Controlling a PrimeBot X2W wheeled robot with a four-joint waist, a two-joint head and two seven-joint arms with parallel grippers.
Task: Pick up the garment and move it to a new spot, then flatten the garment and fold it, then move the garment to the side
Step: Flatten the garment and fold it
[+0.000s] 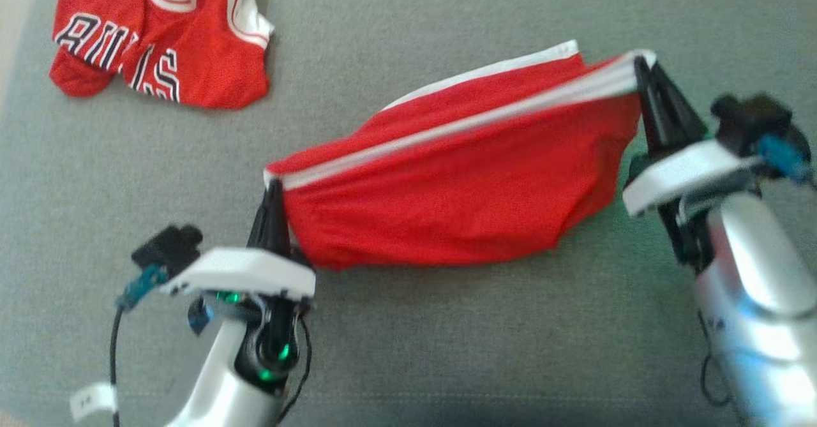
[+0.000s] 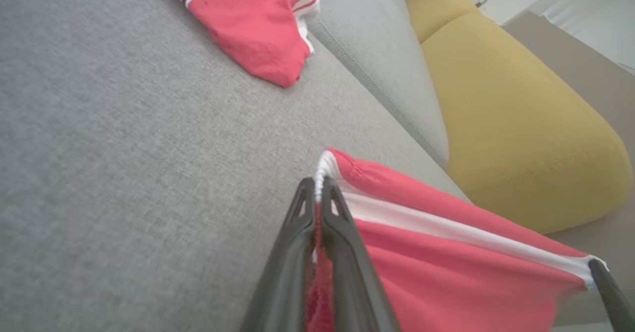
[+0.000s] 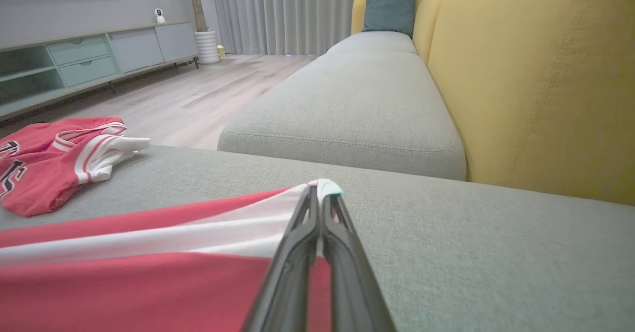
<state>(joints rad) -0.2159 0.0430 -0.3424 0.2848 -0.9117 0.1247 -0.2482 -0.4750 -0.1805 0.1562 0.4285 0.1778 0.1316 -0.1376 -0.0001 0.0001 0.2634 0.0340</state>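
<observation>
Left gripper [image 1: 274,186]: clenched on near-left corner of red garment [image 1: 459,191];
Right gripper [image 1: 640,64]: clenched on its far-right corner;
Jersey [image 1: 191,50]: lay far left on sofa [image 1: 447,350].

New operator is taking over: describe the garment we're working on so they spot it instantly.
On the grey sofa seat, look at its middle. The red garment with a white band is stretched between the left gripper and the right gripper; the lettered jersey lies crumpled at the far left, untouched.
</observation>
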